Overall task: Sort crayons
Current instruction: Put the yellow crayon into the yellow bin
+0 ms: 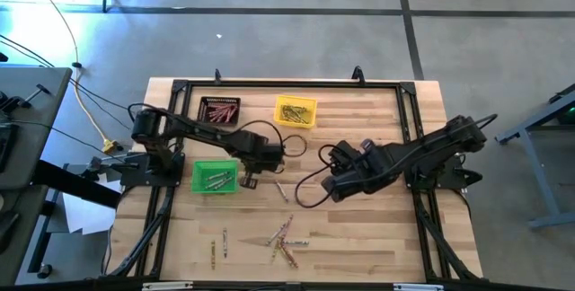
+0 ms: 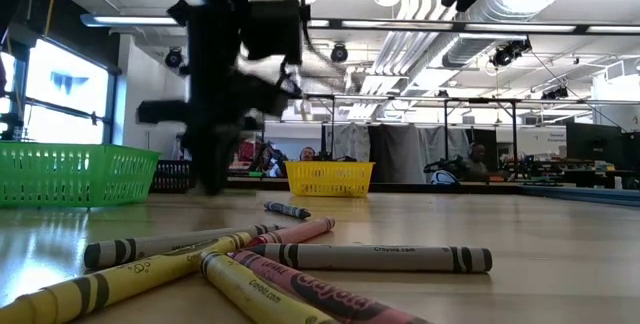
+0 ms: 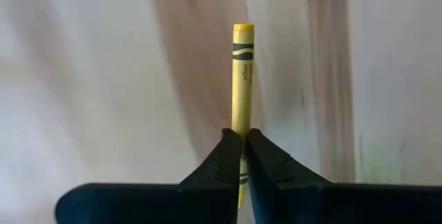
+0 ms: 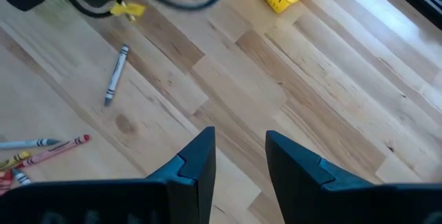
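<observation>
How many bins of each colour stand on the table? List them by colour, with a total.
Green bin: 1
Yellow bin: 1
Black bin: 1
Total: 3 bins

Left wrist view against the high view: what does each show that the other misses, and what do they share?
Only the left wrist view shows the grip: the left gripper is shut on a yellow crayon that sticks out past the fingertips.

Only the high view shows the layout: black bin, yellow bin, green bin, loose crayons near the table's front edge, and the right gripper waiting open at mid-table.

Both show the left gripper over the wooden table.
</observation>
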Tool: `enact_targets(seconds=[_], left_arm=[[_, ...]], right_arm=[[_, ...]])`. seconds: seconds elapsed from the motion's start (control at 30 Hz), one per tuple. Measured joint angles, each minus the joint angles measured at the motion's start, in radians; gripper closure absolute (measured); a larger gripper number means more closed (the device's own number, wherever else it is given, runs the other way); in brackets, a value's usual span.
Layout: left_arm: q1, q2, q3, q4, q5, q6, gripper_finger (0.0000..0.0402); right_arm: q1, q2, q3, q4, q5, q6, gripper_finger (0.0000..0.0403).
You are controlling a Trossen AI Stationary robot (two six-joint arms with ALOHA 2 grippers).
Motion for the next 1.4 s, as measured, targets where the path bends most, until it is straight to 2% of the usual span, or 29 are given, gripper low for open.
enact_targets(seconds=[0.3,0.47,0.63,0.73,0.83,0.9,1.17,1.4], left_arm=[[0.084,-0.042,0.201,0.032,0.011,-0.017,0.0399],[0.166,-0.041,0.267,0.258,0.01,-0.021,0.0399],[0.269,-0.031,0.268,0.498,0.011,-0.08,0.0399],[0.341,-0.002,0.268,0.564,0.076,-0.163,0.0399],[0.405,0.042,0.268,0.589,0.169,-0.268,0.0399],[0.435,0.074,0.268,0.589,0.191,-0.323,0.0399],[0.46,0.157,0.268,0.578,0.191,-0.383,0.0399],[0.459,0.171,0.268,0.582,0.189,-0.444,0.0384]], right_arm=[[0.0,-0.007,0.0,-0.052,0.015,0.02,0.0289],[0.0,-0.016,0.0,-0.094,0.042,0.025,0.0289],[0.0,-0.029,0.0,-0.146,0.054,0.052,0.0289],[0.0,-0.037,0.0,-0.174,0.073,0.062,0.0289],[0.0,-0.044,0.0,-0.177,0.093,0.055,0.0289],[0.0,-0.049,0.0,-0.177,0.097,0.042,0.0289],[0.0,-0.064,0.0,-0.177,0.12,0.018,0.0289],[0.0,-0.064,0.0,-0.177,0.118,0.019,0.0289]])
